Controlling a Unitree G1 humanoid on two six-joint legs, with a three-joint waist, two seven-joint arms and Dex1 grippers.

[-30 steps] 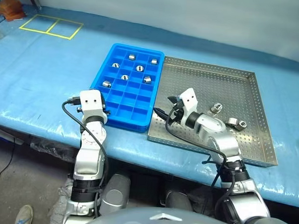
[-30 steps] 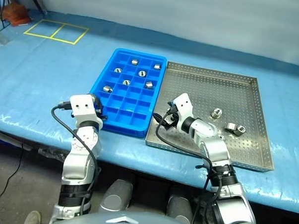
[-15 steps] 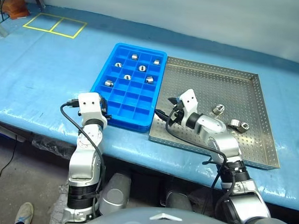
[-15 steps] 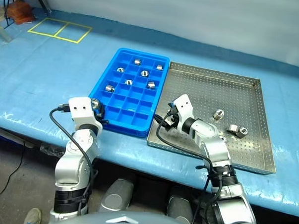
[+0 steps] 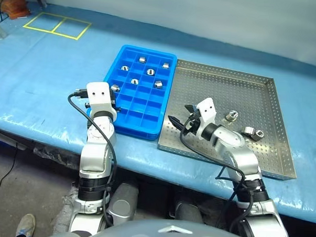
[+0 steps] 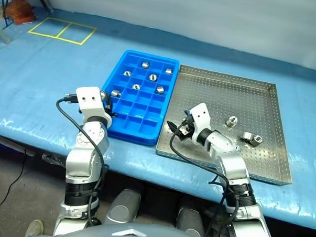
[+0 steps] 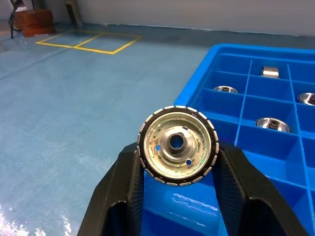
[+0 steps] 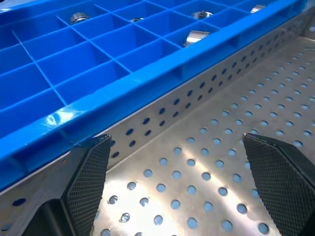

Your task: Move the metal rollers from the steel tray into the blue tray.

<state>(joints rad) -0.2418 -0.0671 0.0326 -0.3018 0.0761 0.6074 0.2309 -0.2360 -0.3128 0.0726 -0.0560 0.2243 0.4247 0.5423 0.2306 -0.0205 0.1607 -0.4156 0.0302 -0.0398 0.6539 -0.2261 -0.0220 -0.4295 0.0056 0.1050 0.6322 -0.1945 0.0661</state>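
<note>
Now the left gripper point(image 7: 177, 162) is clamping a flanged metal roller point(image 7: 177, 145) beside the blue tray point(image 5: 147, 123); the right gripper point(image 8: 177, 172) is gaping empty over the steel tray point(image 5: 264, 81), three rollers point(image 5: 241, 125) lying beyond it.

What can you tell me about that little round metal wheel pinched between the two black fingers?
The round silver metal roller is held face-on between the left gripper's two black fingers, one pressing on each side. Its face is shiny, slightly scuffed metal with a dark centre hole and a few small holes around it. A black rim marked with pale segments rings it. It hangs in the air by the near left edge of the bright blue plastic compartment tray.
</note>
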